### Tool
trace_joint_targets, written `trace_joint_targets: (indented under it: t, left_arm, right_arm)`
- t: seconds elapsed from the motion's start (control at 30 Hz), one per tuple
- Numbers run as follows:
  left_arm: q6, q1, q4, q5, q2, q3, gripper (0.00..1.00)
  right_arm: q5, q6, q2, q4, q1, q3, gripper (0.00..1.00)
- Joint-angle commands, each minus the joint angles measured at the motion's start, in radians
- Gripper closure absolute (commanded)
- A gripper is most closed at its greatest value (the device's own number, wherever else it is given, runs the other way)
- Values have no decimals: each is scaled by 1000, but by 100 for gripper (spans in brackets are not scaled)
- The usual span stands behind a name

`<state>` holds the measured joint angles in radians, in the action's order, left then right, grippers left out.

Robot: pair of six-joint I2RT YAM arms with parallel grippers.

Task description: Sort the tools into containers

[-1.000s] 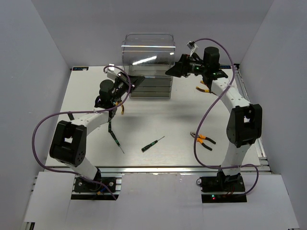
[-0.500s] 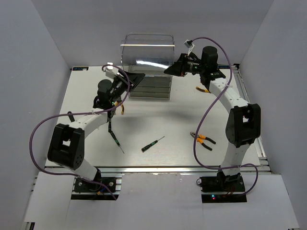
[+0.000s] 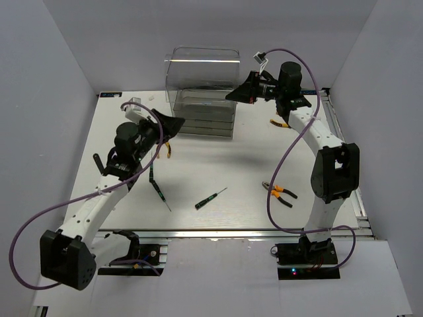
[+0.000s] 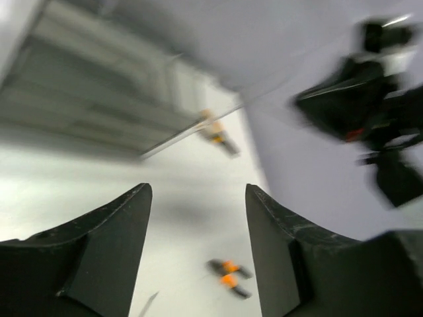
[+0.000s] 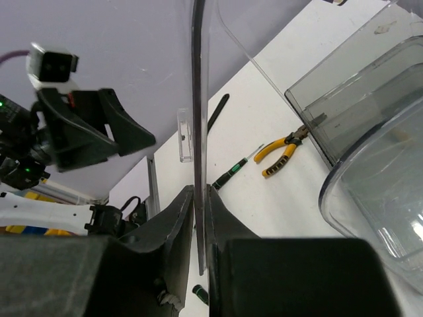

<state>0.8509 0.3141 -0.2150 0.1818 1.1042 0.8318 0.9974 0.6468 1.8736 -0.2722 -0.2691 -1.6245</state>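
Observation:
The container box (image 3: pixel 201 79) stands at the back centre, its smoky drawers (image 3: pixel 206 120) stacked below a clear shell. My right gripper (image 3: pixel 232 94) is at its right side, shut on the thin edge of a clear panel (image 5: pixel 196 99). My left gripper (image 3: pixel 176 123) hangs open and empty in front of the drawers' left end. On the table lie a screwdriver (image 3: pixel 210 198), a second screwdriver (image 3: pixel 157 186), and pliers (image 3: pixel 280 193) at the right. Another pair of pliers (image 3: pixel 168 150) lies under the left arm. The left wrist view is blurred; pliers (image 4: pixel 228 275) show between the open fingers.
A third pair of pliers (image 3: pixel 281 123) lies behind the right arm, near the back right. The right wrist view shows an open smoky drawer (image 5: pixel 370 99), pliers (image 5: pixel 281 150) and a screwdriver (image 5: pixel 234 170) on the white table. White walls enclose the table (image 3: pixel 238 165).
My left gripper opened and drew back from the drawers toward the near left. My right gripper closed on the clear panel edge.

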Motion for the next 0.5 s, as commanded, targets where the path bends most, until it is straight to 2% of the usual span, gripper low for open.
trace_joint_targets:
  t: [0.0, 0.07, 0.1, 0.13, 0.23, 0.3, 0.33, 0.47]
  left_arm:
    - [-180, -1, 424, -143, -32, 21, 31]
    - [-199, -3, 489, -168, -17, 20, 37]
    - [-208, -6, 518, -200, 3, 29, 44]
    - [-246, -7, 566, -214, 29, 41, 45]
    - [-301, -38, 606, -196, 153, 99, 45]
    - [-337, -78, 602, -183, 241, 136, 42]
    - [-352, -96, 589, -129, 270, 151, 41]
    - [-479, -176, 543, -62, 407, 219, 41]
  right_arm:
    - [15, 33, -19, -99, 13, -72, 84]
    - [15, 37, -21, -104, 14, -77, 85]
    - [17, 40, -22, -107, 18, -78, 85]
    - [17, 47, -22, -111, 19, -77, 85]
    - [18, 68, -25, -127, 25, -75, 86]
    - [18, 85, -25, -139, 27, -69, 87]
    - [18, 89, -25, -143, 27, -69, 87]
    - [18, 123, -21, -165, 27, -80, 88]
